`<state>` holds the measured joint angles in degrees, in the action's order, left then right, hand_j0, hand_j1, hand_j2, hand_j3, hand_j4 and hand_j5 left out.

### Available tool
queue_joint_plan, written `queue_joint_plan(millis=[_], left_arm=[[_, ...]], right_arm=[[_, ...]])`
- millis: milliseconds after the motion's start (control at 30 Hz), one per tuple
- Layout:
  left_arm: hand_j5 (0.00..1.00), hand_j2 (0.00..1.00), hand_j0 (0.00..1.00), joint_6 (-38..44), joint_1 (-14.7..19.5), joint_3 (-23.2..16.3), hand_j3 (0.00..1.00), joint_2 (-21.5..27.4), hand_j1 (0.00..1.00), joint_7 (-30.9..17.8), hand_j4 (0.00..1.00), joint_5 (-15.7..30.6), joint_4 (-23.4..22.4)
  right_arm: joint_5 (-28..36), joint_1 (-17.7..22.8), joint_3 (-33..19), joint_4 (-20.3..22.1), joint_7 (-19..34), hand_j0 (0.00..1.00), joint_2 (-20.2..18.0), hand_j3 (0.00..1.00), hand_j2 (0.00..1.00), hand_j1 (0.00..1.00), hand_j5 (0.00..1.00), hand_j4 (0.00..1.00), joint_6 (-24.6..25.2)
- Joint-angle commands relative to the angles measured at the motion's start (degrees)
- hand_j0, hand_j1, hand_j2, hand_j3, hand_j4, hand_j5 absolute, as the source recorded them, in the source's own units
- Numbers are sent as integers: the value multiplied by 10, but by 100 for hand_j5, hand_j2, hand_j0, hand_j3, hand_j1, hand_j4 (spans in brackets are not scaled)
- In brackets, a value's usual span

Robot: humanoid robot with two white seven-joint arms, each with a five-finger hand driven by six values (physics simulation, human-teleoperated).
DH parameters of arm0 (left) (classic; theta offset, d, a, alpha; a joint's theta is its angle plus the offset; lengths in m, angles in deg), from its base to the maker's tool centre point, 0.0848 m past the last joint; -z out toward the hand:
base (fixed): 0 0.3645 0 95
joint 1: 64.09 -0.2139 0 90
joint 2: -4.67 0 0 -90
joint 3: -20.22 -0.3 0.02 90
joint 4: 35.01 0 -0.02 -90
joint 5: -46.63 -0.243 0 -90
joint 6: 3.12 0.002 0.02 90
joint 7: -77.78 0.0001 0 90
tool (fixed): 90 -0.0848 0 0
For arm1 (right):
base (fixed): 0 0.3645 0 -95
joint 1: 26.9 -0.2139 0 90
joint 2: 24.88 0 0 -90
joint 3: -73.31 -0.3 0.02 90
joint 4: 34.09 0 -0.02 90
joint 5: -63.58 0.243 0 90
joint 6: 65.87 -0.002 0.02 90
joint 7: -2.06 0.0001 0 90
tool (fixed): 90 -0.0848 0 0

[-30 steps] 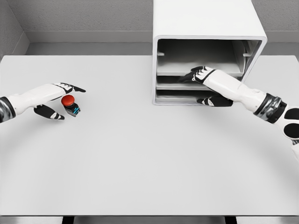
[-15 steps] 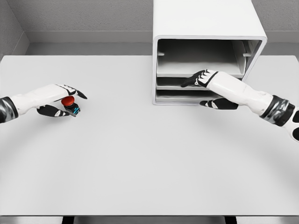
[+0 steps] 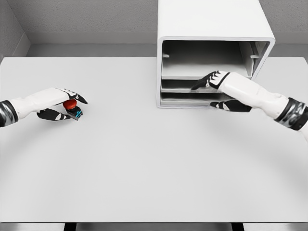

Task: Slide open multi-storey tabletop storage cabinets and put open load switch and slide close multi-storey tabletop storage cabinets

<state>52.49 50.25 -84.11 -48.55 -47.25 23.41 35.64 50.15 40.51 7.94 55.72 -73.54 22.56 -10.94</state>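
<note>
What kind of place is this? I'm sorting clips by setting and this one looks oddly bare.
Most likely a simulated tabletop workspace, not a real room: a plain white table against grey walls, a white storage cabinet with open shelves, and a red-capped switch on the table by the left hand.

No legible text or labels.
</note>
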Motion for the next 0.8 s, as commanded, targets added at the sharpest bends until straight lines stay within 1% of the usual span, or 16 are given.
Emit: queue_joint_plan(millis=[0, 133, 267, 367, 433, 600, 767], left_arm=[[73, 73, 73, 3, 0, 2, 73, 0, 73, 0, 73, 3, -2], [65, 65, 65, 3, 0, 4, 65, 0, 65, 0, 65, 0, 1], [64, 64, 64, 3, 0, 4, 64, 0, 64, 0, 64, -1, 1], [61, 61, 61, 3, 0, 4, 61, 0, 61, 0, 61, -1, 2], [60, 60, 60, 3, 0, 4, 60, 0, 60, 0, 60, -1, 3], [56, 56, 56, 3, 0, 4, 56, 0, 56, 0, 56, -1, 6], [52, 52, 52, 3, 1, 5, 52, 0, 52, 0, 52, 0, 6]], right_arm=[[4, 0, -6, -9, -1, 77, 4, 77, 77, 77, 77, 77, 1], [3, -14, -6, -40, 0, 77, 27, 77, 77, 77, 77, 77, 1], [1, -39, -3, -69, 1, 77, 56, 77, 77, 77, 77, 77, 1], [0, -48, 2, -81, 1, 77, 63, 77, 77, 77, 77, 77, 1], [-12, -54, 2, -97, 1, 77, 77, 77, 77, 77, 77, 77, 1], [-29, -54, 2, -117, 1, 77, 92, 77, 77, 77, 77, 77, 1], [-33, -50, 11, -113, 1, 77, 92, 77, 77, 77, 77, 77, 1]])
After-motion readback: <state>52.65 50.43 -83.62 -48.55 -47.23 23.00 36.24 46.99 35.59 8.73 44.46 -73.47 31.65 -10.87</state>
